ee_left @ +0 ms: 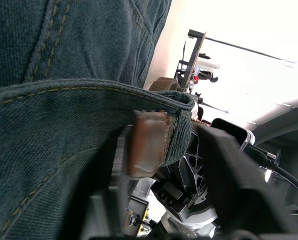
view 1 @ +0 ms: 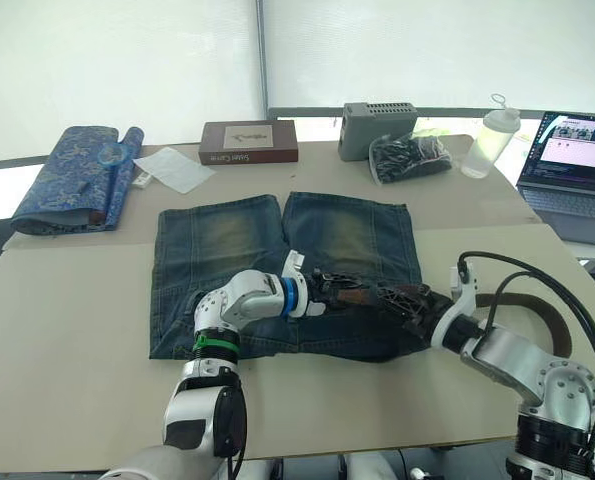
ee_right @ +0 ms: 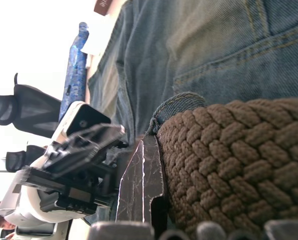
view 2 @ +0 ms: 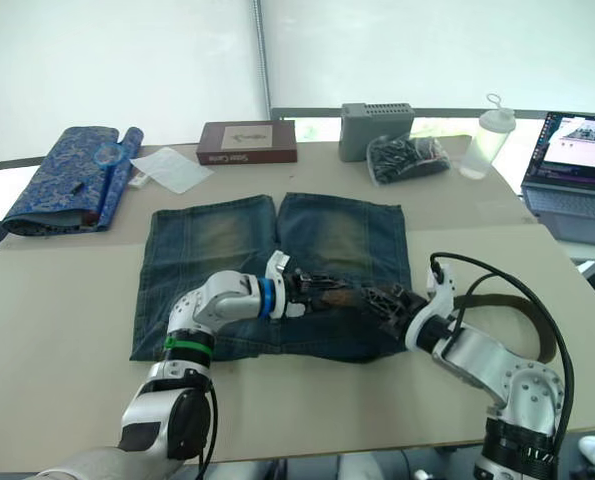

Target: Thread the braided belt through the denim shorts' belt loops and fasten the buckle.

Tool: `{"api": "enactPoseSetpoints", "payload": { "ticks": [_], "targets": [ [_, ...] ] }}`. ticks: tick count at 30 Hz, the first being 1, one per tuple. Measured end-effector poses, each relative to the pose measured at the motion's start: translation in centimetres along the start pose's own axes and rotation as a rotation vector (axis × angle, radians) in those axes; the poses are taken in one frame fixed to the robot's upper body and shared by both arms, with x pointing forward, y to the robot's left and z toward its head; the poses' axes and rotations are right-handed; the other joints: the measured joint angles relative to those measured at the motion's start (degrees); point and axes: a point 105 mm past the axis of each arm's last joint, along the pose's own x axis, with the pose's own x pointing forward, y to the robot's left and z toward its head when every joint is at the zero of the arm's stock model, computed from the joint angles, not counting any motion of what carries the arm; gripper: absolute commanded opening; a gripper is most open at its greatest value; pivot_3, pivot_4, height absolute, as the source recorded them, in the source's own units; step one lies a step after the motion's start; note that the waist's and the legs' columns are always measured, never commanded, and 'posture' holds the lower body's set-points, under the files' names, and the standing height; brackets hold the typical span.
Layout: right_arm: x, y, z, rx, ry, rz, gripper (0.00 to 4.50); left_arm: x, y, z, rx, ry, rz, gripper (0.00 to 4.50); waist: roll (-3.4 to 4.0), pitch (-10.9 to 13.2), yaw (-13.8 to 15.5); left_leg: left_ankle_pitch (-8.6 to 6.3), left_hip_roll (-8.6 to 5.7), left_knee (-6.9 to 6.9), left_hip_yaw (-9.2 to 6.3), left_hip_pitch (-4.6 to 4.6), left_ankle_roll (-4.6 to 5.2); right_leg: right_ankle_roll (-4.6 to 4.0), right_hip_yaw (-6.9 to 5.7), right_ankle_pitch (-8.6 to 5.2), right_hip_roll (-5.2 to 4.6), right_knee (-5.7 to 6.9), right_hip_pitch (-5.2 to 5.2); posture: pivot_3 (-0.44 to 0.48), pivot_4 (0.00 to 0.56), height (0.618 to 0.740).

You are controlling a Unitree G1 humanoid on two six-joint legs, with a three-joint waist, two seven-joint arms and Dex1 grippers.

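The denim shorts [view 1: 227, 240] lie flat on the table with the waistband toward me. The braided belt [ee_right: 229, 155] runs along the waistband's right part, and its tail [view 1: 549, 318] loops over the table at the right. Its smooth brown tip [ee_left: 147, 142] sticks out from under a belt loop [ee_left: 181, 125], between the fingers of my left gripper [view 1: 339, 290], which stands open around it at mid-waistband. My right gripper [view 1: 405, 302] sits at the waistband's right end, shut on the braided belt. The buckle is out of view.
Along the table's far side stand a blue patterned rolled cloth [view 1: 72, 175], white paper [view 1: 174, 168], a brown box [view 1: 247, 141], a grey box [view 1: 377, 128], a black bag [view 1: 409, 156] and a plastic bottle [view 1: 492, 140]. A laptop [view 1: 572, 170] sits at the right.
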Motion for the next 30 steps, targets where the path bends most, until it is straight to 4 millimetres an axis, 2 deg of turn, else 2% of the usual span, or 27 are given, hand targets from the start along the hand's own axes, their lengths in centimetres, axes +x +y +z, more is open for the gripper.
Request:
{"api": "enactPoseSetpoints", "payload": {
  "ticks": [1, 3, 5, 7, 9, 13, 18, 20, 24, 30],
  "targets": [
    [0.0, 0.0, 0.1, -0.004, -0.001, -0.006, 0.00, 0.0, -0.1, 0.0, 0.002, -0.001, -0.003, 0.17, 0.00, 0.0, 0.0, 0.00, 0.00, 0.00, 0.00, 0.02, 0.01, 0.00, 0.00, 0.00, 0.00, -0.01, 0.03, 0.000, 0.150, 0.740],
    [0.0, -0.1, 0.2, -0.024, 0.005, -0.018, 0.00, 0.0, -0.2, 0.1, 0.009, -0.007, -0.007, 0.05, 0.00, 0.0, 0.1, 0.00, 0.00, 0.00, 0.00, 0.07, 0.02, 0.00, -0.02, 0.00, 0.00, -0.04, 0.09, 0.000, 0.150, 0.740],
    [-0.1, -0.1, 0.2, -0.059, 0.015, -0.025, 0.86, -0.2, -0.2, 0.2, 0.011, -0.012, -0.006, 0.00, 0.00, 0.0, 0.3, 0.00, 0.00, 0.00, 0.00, 0.07, 0.02, 0.00, -0.03, 0.00, 0.01, -0.06, 0.11, 0.000, 0.150, 0.740],
    [-0.3, 0.0, 0.1, -0.107, 0.028, -0.040, 1.48, -0.2, -0.3, 0.2, 0.017, -0.014, -0.010, 0.00, 0.00, 0.0, 0.4, -0.01, 0.00, 0.00, 0.00, 0.08, 0.04, 0.00, -0.04, 0.00, 0.01, -0.09, 0.14, 0.000, 0.150, 0.740],
    [-1.1, -0.1, -0.1, -0.271, 0.068, -0.108, 2.12, -0.2, -0.4, 0.2, 0.033, -0.015, -0.009, 0.00, 0.01, 0.0, 0.7, -0.02, -0.01, 0.01, 0.00, 0.05, 0.07, 0.02, -0.04, 0.00, 0.00, -0.09, 0.13, 0.000, 0.150, 0.740],
    [-4.7, 0.8, 0.2, -0.798, 0.178, -0.272, 2.12, -0.9, -1.2, 0.5, 0.091, -0.042, -0.019, 0.00, -0.06, 0.1, 1.2, -0.01, 0.00, 0.08, -0.04, 0.06, 0.04, 0.03, -0.19, 0.00, 0.09, -0.18, 0.20, 0.000, 0.150, 0.740],
    [-6.2, 2.5, -1.2, -1.024, 0.213, -0.221, 0.54, -1.2, -1.8, 0.7, 0.132, -0.072, -0.030, 0.00, -0.26, 0.1, 1.6, -0.03, 0.04, 0.10, -0.06, 0.24, 0.08, 0.13, -0.17, 0.03, -0.02, -0.30, 0.54, 0.000, 0.150, 0.740],
    [-5.8, 3.2, -1.8, -1.103, 0.220, -0.191, 0.05, -1.0, -1.5, 0.7, 0.142, -0.075, -0.018, 0.00, -0.46, 0.2, 1.6, -0.05, 0.04, 0.19, -0.06, 0.26, 0.09, 0.14, -0.18, 0.05, 0.01, -0.34, 0.59, 0.000, 0.150, 0.740],
    [-4.3, 3.6, -2.7, -1.169, 0.226, -0.149, 0.05, -0.6, -0.9, 0.6, 0.155, -0.082, 0.008, 0.00, -0.53, 0.2, 2.0, -0.04, 0.02, 0.21, -0.07, 0.20, 0.08, 0.14, -0.18, 0.05, -0.01, -0.34, 0.51, 0.000, 0.150, 0.740],
    [-1.5, 3.1, -2.4, -1.188, 0.175, -0.172, 0.05, -1.1, -1.0, 0.8, 0.192, -0.099, 0.012, 0.00, -0.59, 0.2, 2.5, -0.02, 0.04, 0.21, -0.08, 0.19, 0.05, 0.11, -0.16, 0.06, -0.02, -0.32, 0.46, 0.000, 0.150, 0.740]
  ]
}}
